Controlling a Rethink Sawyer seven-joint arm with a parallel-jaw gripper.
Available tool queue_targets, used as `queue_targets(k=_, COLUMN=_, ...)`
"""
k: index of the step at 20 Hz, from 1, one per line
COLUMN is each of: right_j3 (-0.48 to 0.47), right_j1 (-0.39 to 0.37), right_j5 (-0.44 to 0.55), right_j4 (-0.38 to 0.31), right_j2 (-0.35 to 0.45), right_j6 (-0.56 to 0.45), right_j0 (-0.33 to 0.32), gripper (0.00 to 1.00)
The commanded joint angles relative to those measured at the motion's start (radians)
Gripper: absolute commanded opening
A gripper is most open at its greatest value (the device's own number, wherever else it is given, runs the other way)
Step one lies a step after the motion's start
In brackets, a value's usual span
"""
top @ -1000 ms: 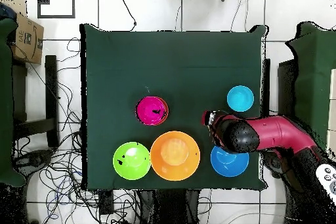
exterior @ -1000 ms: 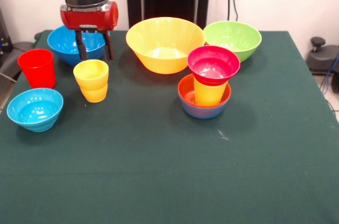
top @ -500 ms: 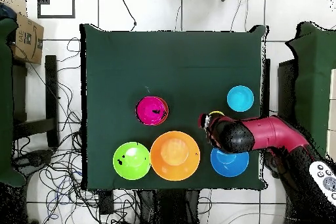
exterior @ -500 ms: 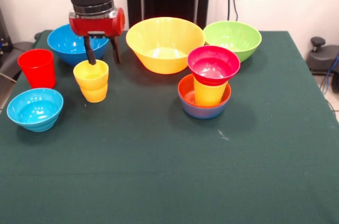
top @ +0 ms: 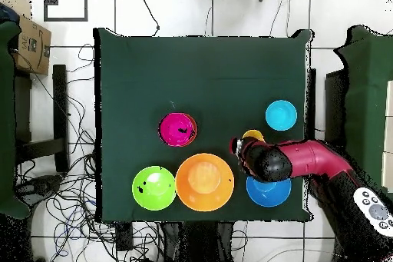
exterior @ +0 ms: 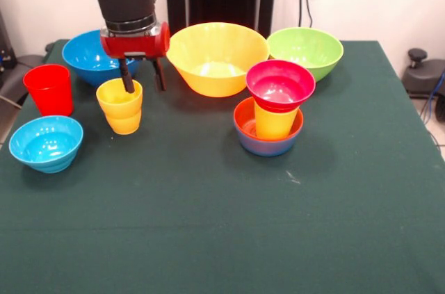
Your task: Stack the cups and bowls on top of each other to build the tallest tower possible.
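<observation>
Front view: nearest sits the small light-blue bowl (exterior: 46, 142). Behind it stand the red cup (exterior: 49, 89), a yellow cup (exterior: 120, 105), and the tower (exterior: 274, 109), a crimson bowl on a yellow cup in 2 nested bowls. The gripper (exterior: 142, 78) hangs spread apart, 1 finger (exterior: 127, 78) inside the yellow cup's rim. Farthest: the blue bowl (exterior: 87, 55), large yellow-orange bowl (exterior: 215, 57), and lime green bowl (exterior: 307, 51).
</observation>
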Motion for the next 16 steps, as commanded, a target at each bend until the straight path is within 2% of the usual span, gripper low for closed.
queue_targets(k=1, right_j3=-0.057, right_j1=0.083, right_j5=-0.074, right_j4=-0.138, right_j2=-0.092, right_j6=-0.073, right_j0=0.06, gripper=1.0)
queue_targets(k=9, right_j3=-0.074, right_j1=0.099, right_j5=-0.077, right_j4=-0.153, right_j2=-0.094, right_j6=-0.089, right_j0=0.051, gripper=1.0)
queue_targets(k=16, right_j3=-0.128, right_j1=0.163, right_j5=-0.091, right_j4=-0.185, right_j2=-0.104, right_j6=-0.1, right_j0=0.049, gripper=1.0)
